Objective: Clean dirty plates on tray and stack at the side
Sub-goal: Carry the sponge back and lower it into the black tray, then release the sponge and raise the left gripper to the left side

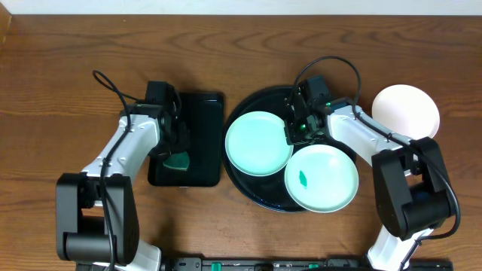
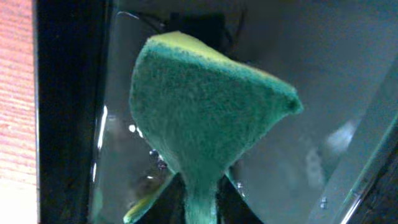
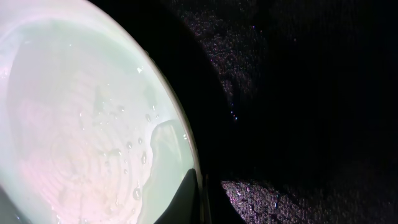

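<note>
Table (image 1: pixel 60 75): brown wood with a clear grain running side to side, seen across the whole overhead view.
Room: only a pale strip of wall (image 1: pixel 226 7) is seen along the far edge of the table.
Round tray (image 1: pixel 262 100): glossy black with a raised rim, set right of centre on the table; its dark, speckled floor is seen in the right wrist view.
Upper mint plate (image 1: pixel 258 143): laid on the left half of the round tray, pale mint with no smear seen; beads of water are seen on it (image 3: pixel 81 124) from the right wrist.
Lower mint plate (image 1: pixel 321 178): laid on the near right of the round tray, its edge meeting the upper mint plate; a small green smear (image 1: pixel 303 178) is carried left of its middle.
White plate (image 1: pixel 405 111): set on the bare wood just right of the round tray, apart from the other two.
Right gripper (image 1: pixel 290 132): closed tight on the right rim of the upper mint plate – one finger is seen inside the rim, one outside.
Rectangular tray (image 1: pixel 203 135): smaller, black and wet-looking, placed left of the round tray.
Sponge (image 2: pixel 205 118): green with a yellow back, held over the rectangular tray.
Left gripper (image 1: pixel 178 150): nearly closed – the sponge is pinched to a narrow neck between its fingers.
</note>
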